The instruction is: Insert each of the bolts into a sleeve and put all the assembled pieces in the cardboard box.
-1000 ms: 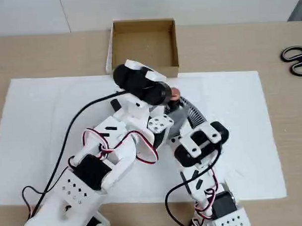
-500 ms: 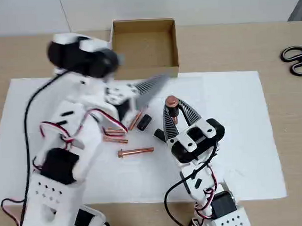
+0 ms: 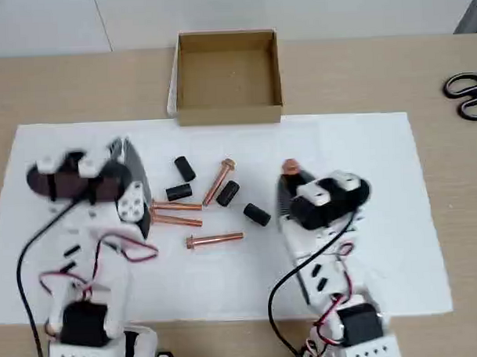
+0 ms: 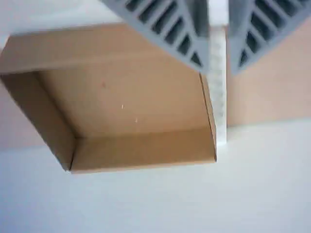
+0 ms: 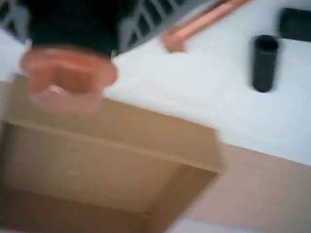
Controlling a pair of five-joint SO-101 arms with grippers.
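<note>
tan table (image 3: 55,83) underneath, spread across the middle with a white sheet (image 3: 382,244). ahead of both grippers, at the sheet's far edge: an open cardboard box (image 3: 230,114), upright, mouth up.

left gripper (image 4: 219,68): fingers (image 4: 170,24) a little spread, a narrow gap between the tips; points toward the box, well short of it.

right gripper (image 5: 70,34): pinches a sleeved bolt (image 3: 291,169), black sleeve pressed between the fingers, copper head sticking out past the tips; aims at the box too, well apart from it.

far out past the right gripper's outer side, on bare table: black scissors (image 3: 467,92).

between the two grippers, loose on the sheet, copper bolts. paired bolts (image 3: 177,205) side by side, nearly parallel, ends just beside the left gripper. lone bolt (image 3: 215,240) behind those, closer to the arm bases, apart from both grippers. slanted bolt (image 3: 217,183) about midway, head turned toward the box.

smallest, the black sleeves. far sleeve (image 3: 184,169) ahead of the paired bolts, nearer the left gripper. left sleeve (image 3: 179,192) just beside the paired bolts. middle sleeve (image 3: 227,193) just beside the slanted bolt's shaft. right sleeve (image 3: 257,215) near the right gripper, on its inner side.
</note>
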